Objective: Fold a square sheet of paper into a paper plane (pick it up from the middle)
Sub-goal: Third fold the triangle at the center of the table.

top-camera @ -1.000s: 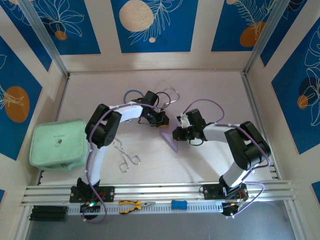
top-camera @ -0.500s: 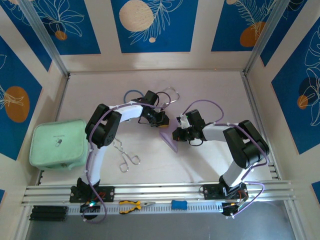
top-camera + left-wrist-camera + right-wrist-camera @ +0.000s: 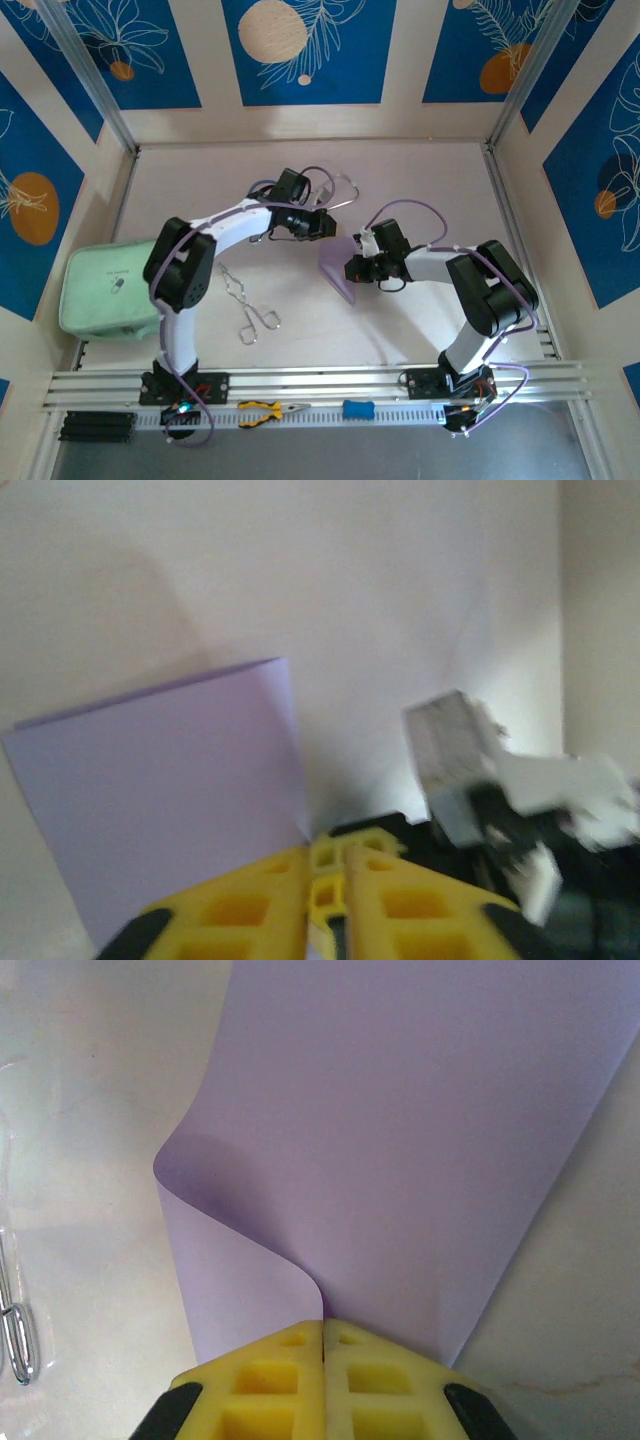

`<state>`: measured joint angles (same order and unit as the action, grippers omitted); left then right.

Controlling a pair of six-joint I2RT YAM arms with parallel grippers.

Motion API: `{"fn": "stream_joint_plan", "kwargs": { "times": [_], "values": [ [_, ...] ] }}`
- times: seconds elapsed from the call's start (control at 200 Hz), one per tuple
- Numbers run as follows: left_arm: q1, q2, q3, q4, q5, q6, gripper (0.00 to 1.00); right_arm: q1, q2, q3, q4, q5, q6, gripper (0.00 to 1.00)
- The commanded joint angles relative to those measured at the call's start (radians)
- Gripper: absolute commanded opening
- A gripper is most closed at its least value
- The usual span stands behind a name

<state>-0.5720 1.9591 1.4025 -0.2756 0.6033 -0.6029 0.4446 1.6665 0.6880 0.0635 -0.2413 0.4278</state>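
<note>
Pale tabletop [image 3: 420, 180] lies under the curled square sheet of paper [image 3: 335, 270], right of the metal forceps [image 3: 250, 308]. Its edge is clamped by the right gripper [image 3: 322, 1338], jaws together.

Square sheet of paper [image 3: 400, 1140], near edge behind right claw [image 3: 323, 1334].

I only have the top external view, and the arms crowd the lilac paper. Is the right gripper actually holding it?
Observer: Yes. The right wrist view shows the right gripper shut on an edge of the square sheet of paper.
Operator: Is the sheet flat there?
Observer: No. Beside the fingers, one side bends over in a soft, uncreased curl.
Operator: And the left gripper?
Observer: Its fingers are nearly together, raised clear of the sheet. They do not pinch it.
</note>
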Motion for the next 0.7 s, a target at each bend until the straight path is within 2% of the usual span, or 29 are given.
{"fn": "stream_joint_plan", "kwargs": {
  "times": [0.0,0.23,0.445,0.695],
  "values": [
    [-0.012,-0.074,-0.130,0.141,0.044,-0.101,0.11,0.003,0.016,-0.007,-0.008,0.008,0.009,0.02],
    [-0.058,-0.128,-0.365,0.422,0.071,-0.284,0.05,0.000,0.012,-0.013,-0.003,0.005,0.010,0.02],
    [-0.093,-0.098,-0.480,0.670,0.079,-0.441,0.00,0.001,0.009,-0.017,0.001,0.005,0.009,0.02],
    [-0.099,-0.064,-0.491,0.690,0.066,-0.463,0.00,0.000,0.008,-0.017,-0.001,0.006,0.009,0.02]
  ]
}}
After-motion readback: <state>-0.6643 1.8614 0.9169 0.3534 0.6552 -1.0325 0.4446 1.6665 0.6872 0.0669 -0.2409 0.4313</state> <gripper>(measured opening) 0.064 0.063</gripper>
